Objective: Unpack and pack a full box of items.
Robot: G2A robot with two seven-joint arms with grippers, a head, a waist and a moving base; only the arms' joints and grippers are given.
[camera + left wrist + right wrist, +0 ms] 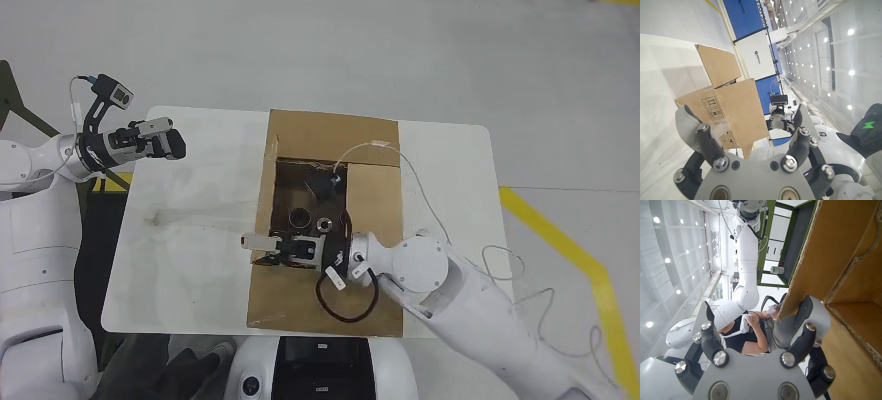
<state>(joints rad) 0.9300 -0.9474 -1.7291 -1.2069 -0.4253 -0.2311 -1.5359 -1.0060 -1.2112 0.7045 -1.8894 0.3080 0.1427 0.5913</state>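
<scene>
An open cardboard box [330, 135] stands mid-table with its flaps spread; dark items [312, 212] lie inside, too shadowed to name. My right gripper [262, 243] sits at the box's left side, near its front corner. In the right wrist view it [756, 311] is open and straddles the edge of a cardboard flap [829, 256], one finger [806, 309] on the box's inner side. My left gripper [172, 142] hangs above the table's far left corner, well away from the box. The left wrist view shows it [744, 115] open and empty, facing the box [734, 106].
The white table [190, 250] has bare room left of the box and a narrow strip [445, 200] to its right. A thin white cable [420, 190] trails over the box's right flap. A green frame [20, 110] stands beyond the table's left edge.
</scene>
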